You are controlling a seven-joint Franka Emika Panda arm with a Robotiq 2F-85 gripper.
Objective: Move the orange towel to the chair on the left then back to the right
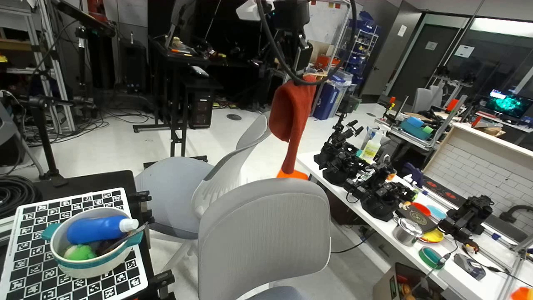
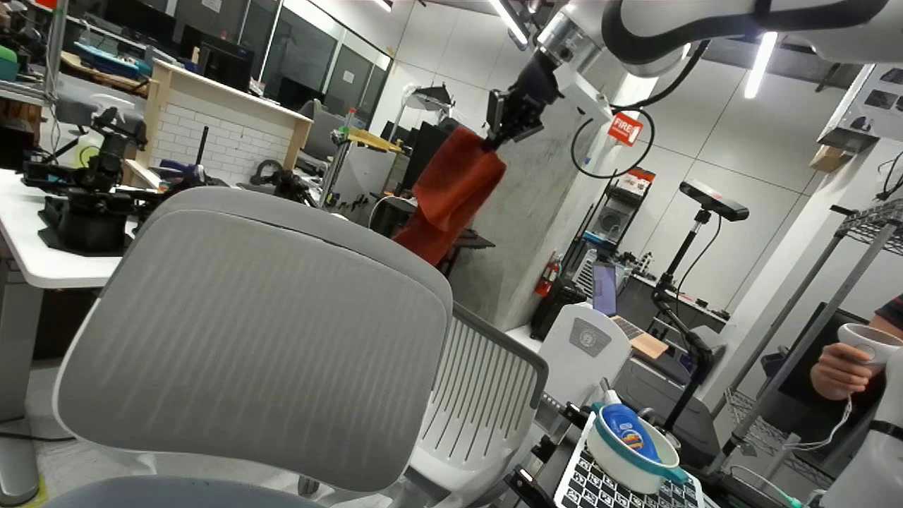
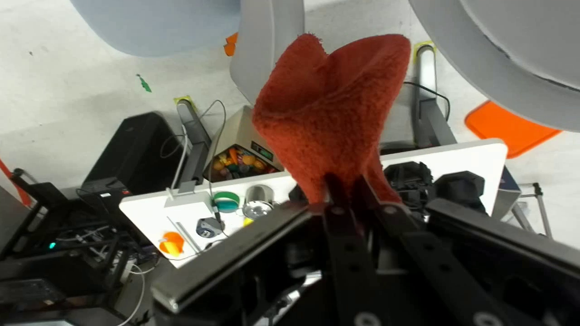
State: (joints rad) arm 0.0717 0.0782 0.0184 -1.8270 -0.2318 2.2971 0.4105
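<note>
Checking an exterior view, I see the orange towel (image 1: 297, 112) hanging beyond the near gray chair (image 1: 266, 233). In an exterior view, my arm (image 2: 705, 17) spans the upper right; that chair's back hides the towel's lower end. In the wrist view, the fingers (image 3: 346, 240) pinch the towel's gathered end, the counter (image 3: 487, 158) showing behind.

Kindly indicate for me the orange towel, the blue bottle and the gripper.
Orange towel (image 2: 453, 190), in an exterior view: middle of the hanging cloth.
Blue bottle (image 1: 95, 229), in an exterior view: its blue body.
Gripper (image 3: 347, 182), in the wrist view: midway between its fingertips.
</note>
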